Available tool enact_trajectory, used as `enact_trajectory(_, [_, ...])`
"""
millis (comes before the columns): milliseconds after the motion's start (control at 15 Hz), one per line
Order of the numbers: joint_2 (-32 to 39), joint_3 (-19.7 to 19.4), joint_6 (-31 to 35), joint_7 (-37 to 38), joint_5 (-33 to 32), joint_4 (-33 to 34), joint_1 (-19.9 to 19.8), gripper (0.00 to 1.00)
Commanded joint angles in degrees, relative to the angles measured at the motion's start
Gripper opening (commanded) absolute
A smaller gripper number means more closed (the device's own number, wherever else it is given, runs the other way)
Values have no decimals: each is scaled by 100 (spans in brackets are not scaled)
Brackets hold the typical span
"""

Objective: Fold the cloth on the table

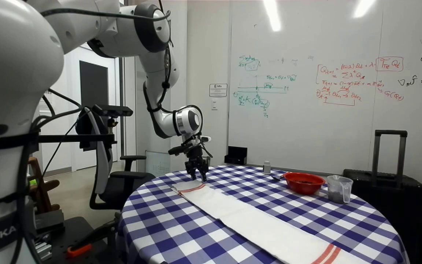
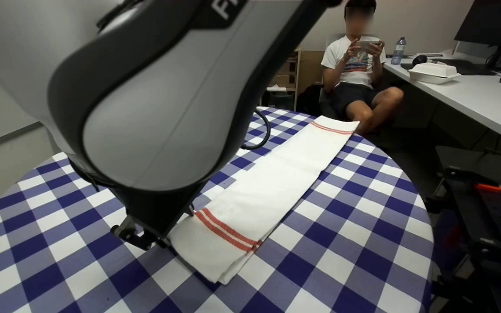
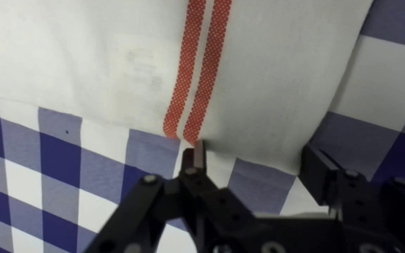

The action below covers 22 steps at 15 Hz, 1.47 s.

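The long narrow white cloth (image 1: 247, 216) lies flat across the table (image 1: 159, 216), with red-orange stripes near both ends. It also shows in an exterior view (image 2: 272, 182), where its near end has two layers slightly apart at the corner. My gripper (image 1: 198, 179) points down at one end of the cloth. In the wrist view, the gripper (image 3: 251, 146) is open with nothing between its fingers but the cloth's corner area. One fingertip is at the long edge by the stripes, the other at the end edge. In an exterior view the arm partly hides the gripper (image 2: 176, 228).
A red bowl (image 1: 303, 182), a clear measuring cup (image 1: 339, 189), a small white bottle (image 1: 266, 167) and a dark utensil (image 1: 277, 178) stand on the table's far side. A black suitcase (image 1: 383, 198) is behind it. A seated person (image 2: 357, 65) is beyond the cloth's other end.
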Motion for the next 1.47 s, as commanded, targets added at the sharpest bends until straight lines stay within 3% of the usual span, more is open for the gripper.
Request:
enact_trajectory(0, [123,-130,-43,96,-97,213,110,36])
enact_trajectory(267, [73,-120,-38,62,-66,179,91,5])
enact_trajectory(400, [-28,-40,-41,-20,10,127,43,2])
enact_trajectory(1000, [-1178,866,-78,-1345,580,-91,-162,4])
enact_trajectory(1400, [-1990,1392,-528,-2384,1038,97,-300,4])
